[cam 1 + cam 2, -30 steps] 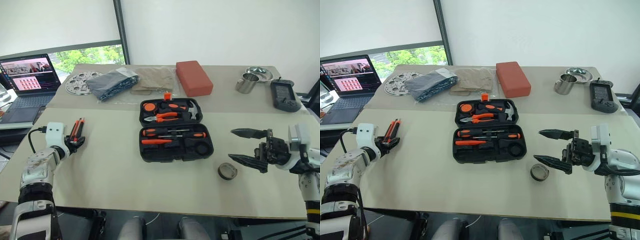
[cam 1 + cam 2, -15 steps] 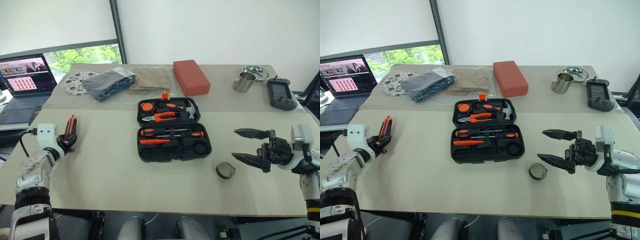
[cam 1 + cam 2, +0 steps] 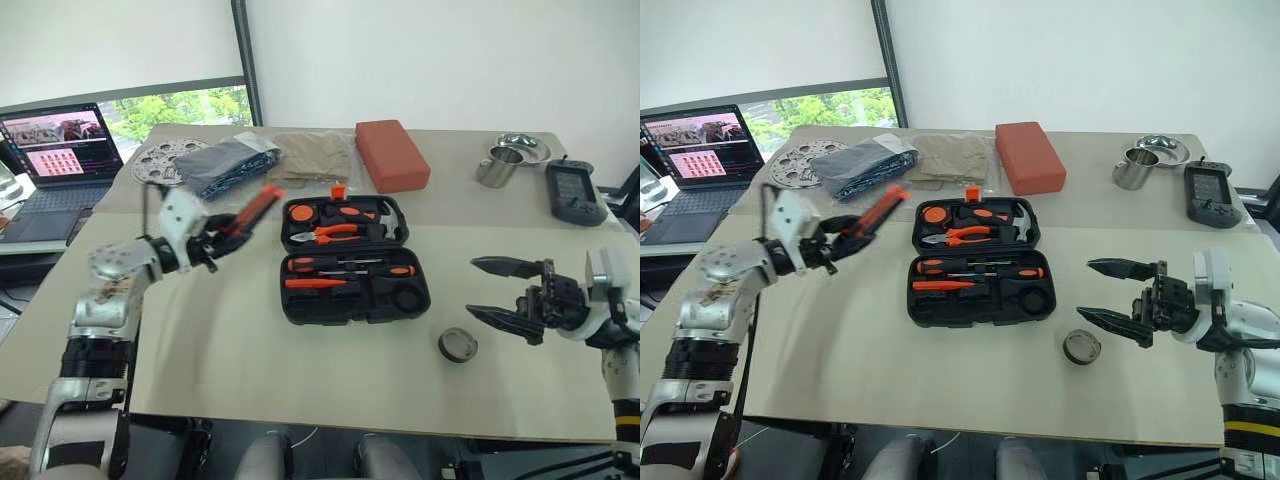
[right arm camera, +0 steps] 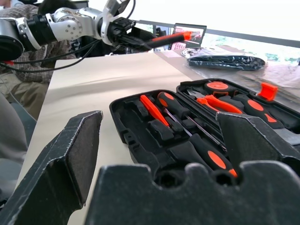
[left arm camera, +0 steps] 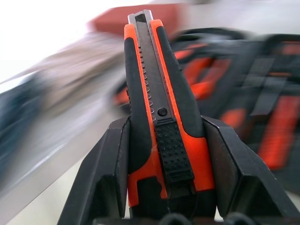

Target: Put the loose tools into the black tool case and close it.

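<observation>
Your left gripper (image 3: 222,237) has swung in from the worktop's left edge, where it was a second ago, and now hangs above the worktop (image 3: 220,340) just left of the black tool case (image 3: 352,262). Its fingers (image 5: 105,187) are clamped on the handle end of the orange-and-black utility knife (image 3: 250,210), which has come along with it; the knife now slants up toward the case's upper left corner, well off the surface, where before it pointed away from you near the left edge. In the left wrist view the knife stands straight between the two fingers, slider facing the camera.

Your right gripper (image 3: 500,292) has not shifted: it sits at the right side of the worktop, pointing left toward the case, its fingers (image 3: 497,266) spread wide with nothing between them.

The case lies open and flat in the middle of the worktop, as before, orange latch (image 3: 337,190) at its far edge. Its far half holds pliers (image 3: 330,233) and other orange-handled tools; its near half holds two long screwdrivers (image 3: 345,268) and a slimmer orange one (image 3: 312,283).

The small grey roll (image 3: 457,345) lies loose on the worktop, near the case's right front corner and just below your right gripper, where it was earlier.
</observation>
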Controlling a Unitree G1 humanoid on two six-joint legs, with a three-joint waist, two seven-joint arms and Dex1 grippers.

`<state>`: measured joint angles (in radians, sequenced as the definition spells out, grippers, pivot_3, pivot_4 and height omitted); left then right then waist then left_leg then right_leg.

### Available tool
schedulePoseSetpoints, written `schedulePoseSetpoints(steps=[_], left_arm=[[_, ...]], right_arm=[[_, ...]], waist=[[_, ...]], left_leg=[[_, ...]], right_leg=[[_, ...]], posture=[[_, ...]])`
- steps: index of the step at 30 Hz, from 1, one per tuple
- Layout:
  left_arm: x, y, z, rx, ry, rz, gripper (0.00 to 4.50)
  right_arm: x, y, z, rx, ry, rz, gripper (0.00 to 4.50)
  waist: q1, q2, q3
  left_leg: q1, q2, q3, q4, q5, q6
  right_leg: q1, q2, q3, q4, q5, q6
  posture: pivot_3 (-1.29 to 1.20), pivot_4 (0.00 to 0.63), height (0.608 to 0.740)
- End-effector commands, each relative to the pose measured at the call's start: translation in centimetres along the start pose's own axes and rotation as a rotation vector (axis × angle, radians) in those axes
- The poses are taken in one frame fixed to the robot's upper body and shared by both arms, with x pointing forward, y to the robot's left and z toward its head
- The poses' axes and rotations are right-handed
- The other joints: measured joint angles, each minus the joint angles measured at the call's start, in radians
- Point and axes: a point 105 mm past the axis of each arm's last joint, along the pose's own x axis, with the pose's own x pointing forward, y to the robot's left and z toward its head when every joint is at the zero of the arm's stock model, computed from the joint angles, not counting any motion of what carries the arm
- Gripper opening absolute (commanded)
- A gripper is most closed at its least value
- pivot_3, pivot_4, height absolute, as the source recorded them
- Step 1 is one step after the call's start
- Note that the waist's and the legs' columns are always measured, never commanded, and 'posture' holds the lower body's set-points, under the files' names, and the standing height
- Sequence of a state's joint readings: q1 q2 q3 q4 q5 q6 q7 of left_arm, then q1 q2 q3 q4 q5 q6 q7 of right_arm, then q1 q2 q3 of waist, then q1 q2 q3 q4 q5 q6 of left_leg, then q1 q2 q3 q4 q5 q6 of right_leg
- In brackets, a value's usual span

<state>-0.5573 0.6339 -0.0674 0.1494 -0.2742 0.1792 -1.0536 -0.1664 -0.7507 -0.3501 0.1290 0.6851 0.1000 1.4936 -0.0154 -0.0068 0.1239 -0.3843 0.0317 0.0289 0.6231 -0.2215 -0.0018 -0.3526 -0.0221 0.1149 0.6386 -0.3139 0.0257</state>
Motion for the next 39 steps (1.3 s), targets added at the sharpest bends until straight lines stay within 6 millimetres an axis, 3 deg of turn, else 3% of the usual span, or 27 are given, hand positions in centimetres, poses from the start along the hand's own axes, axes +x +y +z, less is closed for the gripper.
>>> schedulePoseSetpoints(steps=[1,6,14,23,38,39], left_arm=[[2.1,-2.9,1.6,0.113,0.024,-0.208,1.78],[3.7,-4.6,1.4,0.149,0.08,-0.305,1.78],[4.4,-7.4,0.1,0.145,0.154,-0.388,1.78],[5.8,-7.3,-1.2,0.257,0.301,-0.463,1.78],[7.2,-7.7,-1.1,0.149,0.241,-0.459,1.78],[7.3,-7.5,-1.3,0.141,0.238,-0.448,2.58]], right_arm=[[-0.7,0.0,1.0,-0.061,0.005,-0.025,4.5],[-1.4,0.4,0.8,-0.07,0.022,-0.057,4.5],[-1.8,1.3,0.8,-0.076,0.026,-0.097,4.5],[-1.8,1.2,0.8,-0.082,0.029,-0.103,4.5],[-1.5,1.3,1.0,-0.093,0.033,-0.111,4.5],[-1.4,1.3,1.1,-0.094,0.033,-0.11,4.5]], waist=[[-0.004,0.0,0.0],[-0.01,0.0,0.001],[-0.009,-0.002,0.002],[-0.004,-0.004,0.003],[0.003,-0.003,0.003],[0.004,-0.003,0.003]], left_leg=[[0.0,0.0,0.0,0.0,0.0,0.0],[0.0,0.0,0.001,0.0,0.0,0.0],[-0.001,0.0,-0.002,0.001,0.0,0.0],[-0.001,0.0,-0.001,0.002,0.0,0.0],[-0.002,-0.001,-0.001,0.002,0.0,0.0],[-0.002,-0.001,-0.001,0.003,0.0,0.0]], right_leg=[[0.0,0.001,0.001,0.0,0.0,0.0],[0.0,0.002,0.002,0.0,0.0,0.0],[0.0,0.002,0.004,0.0,0.0,0.0],[0.001,0.002,0.004,0.0,0.0,0.0],[0.001,0.002,0.004,-0.001,0.0,0.0],[0.001,0.002,0.004,-0.001,0.0,0.0]], posture=[[0.0,0.15,0.74],[0.0,0.15,0.74],[0.0,0.15,0.74],[0.0,0.15,0.74],[0.0,0.15,0.74],[0.0,0.15,0.74]])
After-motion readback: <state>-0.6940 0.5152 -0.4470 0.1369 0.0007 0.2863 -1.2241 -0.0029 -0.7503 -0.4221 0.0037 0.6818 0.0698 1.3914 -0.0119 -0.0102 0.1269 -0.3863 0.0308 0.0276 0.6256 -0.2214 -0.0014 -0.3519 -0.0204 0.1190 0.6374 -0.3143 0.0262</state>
